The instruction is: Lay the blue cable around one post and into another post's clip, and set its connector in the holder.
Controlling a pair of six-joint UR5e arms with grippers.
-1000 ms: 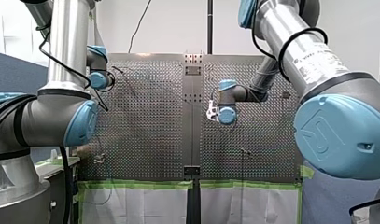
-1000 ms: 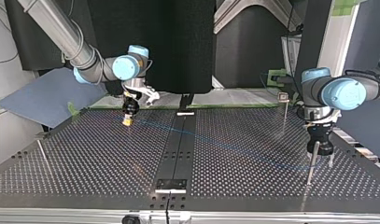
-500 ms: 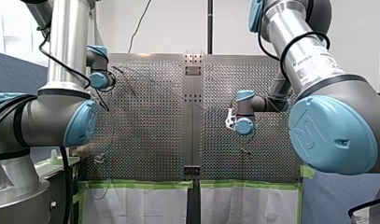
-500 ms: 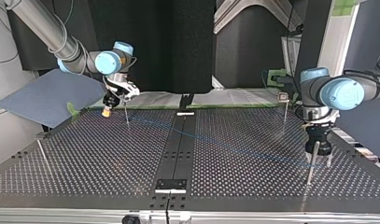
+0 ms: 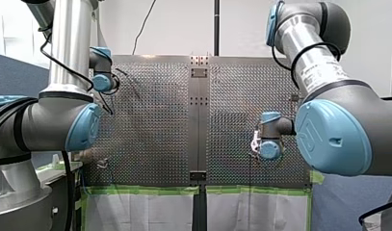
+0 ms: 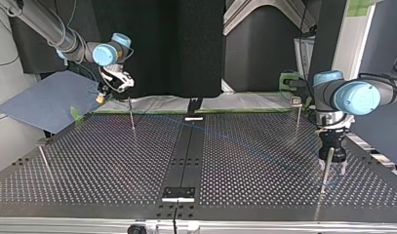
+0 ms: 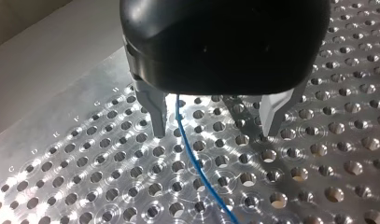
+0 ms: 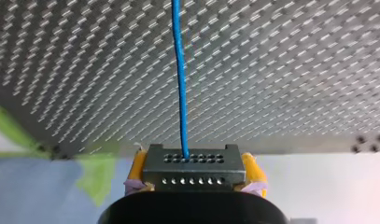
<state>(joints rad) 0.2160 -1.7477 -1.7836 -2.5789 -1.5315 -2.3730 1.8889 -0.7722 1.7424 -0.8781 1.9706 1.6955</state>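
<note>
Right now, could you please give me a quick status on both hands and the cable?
Left hand open, cable running ungripped between its fingers. Right hand shut on connector. Post close beside right hand.

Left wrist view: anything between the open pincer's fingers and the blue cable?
Nothing visible. The blue cable runs over the perforated table between my left pincer's open metal fingers. It lies nearer one finger, with only empty gap on each side.
</note>
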